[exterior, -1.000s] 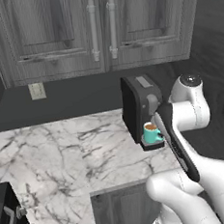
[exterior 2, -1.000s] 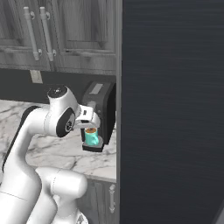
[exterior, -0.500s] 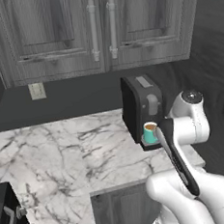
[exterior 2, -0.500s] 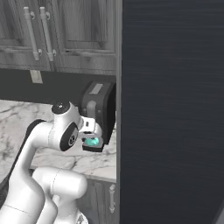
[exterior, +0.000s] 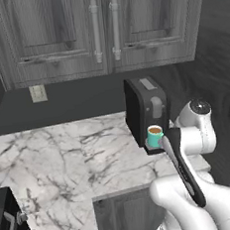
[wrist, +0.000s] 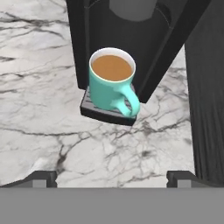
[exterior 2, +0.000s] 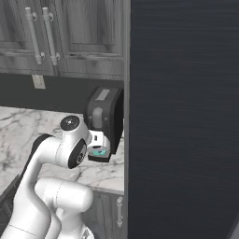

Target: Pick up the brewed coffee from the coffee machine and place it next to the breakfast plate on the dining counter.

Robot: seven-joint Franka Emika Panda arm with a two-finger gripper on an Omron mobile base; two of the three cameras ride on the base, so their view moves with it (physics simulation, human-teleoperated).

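Note:
The brewed coffee, a teal mug [wrist: 111,83] with light brown coffee at its rim, stands on the drip tray of the black coffee machine [wrist: 131,26], its handle turned toward me. From the base views the mug [exterior: 154,135] [exterior 2: 98,151] sits under the spout of the machine [exterior: 145,106] [exterior 2: 105,114]. My gripper [wrist: 112,180] is open, a short way in front of the mug and slightly above it, with nothing between its fingertips [wrist: 41,178]. The breakfast plate and the dining counter are out of view.
The machine stands at the right end of a marble worktop [exterior: 61,157] with dark wood cabinets below. A tall dark panel [exterior 2: 186,116] rises close on the machine's right. Upper cabinets [exterior: 103,28] hang above, and a black appliance [exterior: 8,222] sits at the lower left.
My arm has dropped lower and its elbow has swung down, bringing the hand level with the mug. The mug has stayed on the drip tray.

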